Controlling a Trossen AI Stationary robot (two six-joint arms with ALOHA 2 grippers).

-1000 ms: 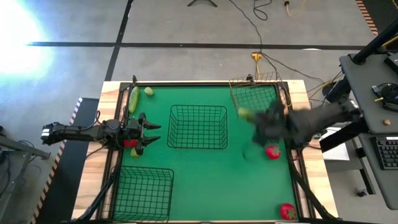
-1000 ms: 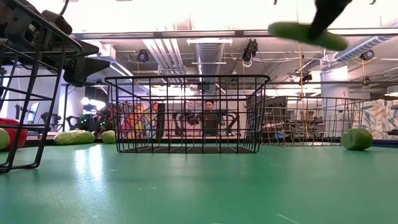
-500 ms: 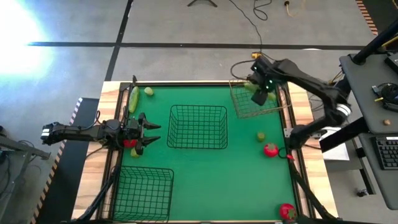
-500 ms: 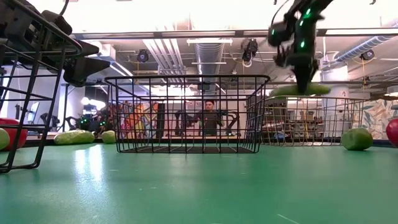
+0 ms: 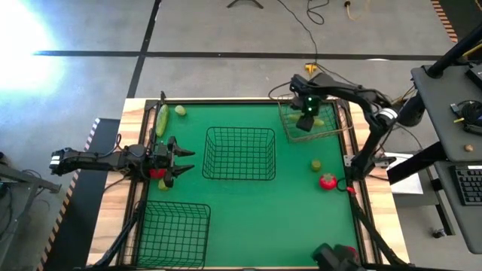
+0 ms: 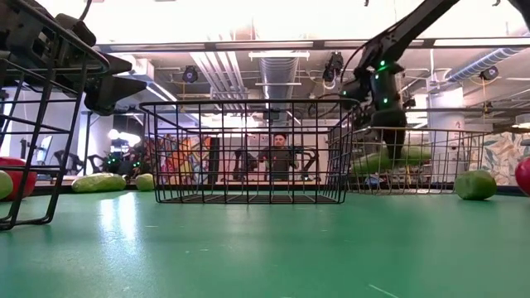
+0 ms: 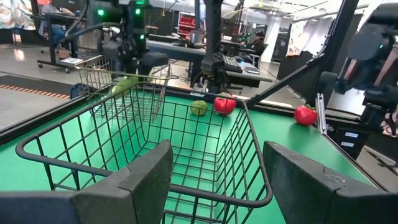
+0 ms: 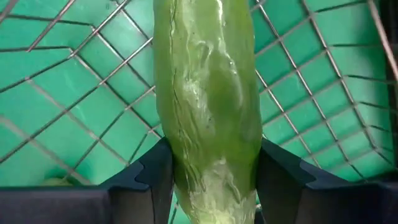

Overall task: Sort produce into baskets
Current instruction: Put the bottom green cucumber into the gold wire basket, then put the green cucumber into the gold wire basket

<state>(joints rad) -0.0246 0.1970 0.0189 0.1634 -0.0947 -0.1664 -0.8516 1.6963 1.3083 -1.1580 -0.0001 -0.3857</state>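
From above we see the right gripper (image 5: 306, 113) has dropped from over the far rim into the tan basket (image 5: 331, 129) at two o'clock on the table, so the cucumber (image 5: 316, 120) it carries is nearly delivered, while the left gripper (image 5: 179, 160) waits open at nine o'clock. At table height we find what the top view cannot show: the cucumber (image 6: 389, 157) hangs inside the wire walls, near the floor. From the right wrist we confirm the fingers (image 8: 152, 177) are clamped on the cucumber (image 8: 208, 99) over the mesh bottom, a release we judge not yet made.
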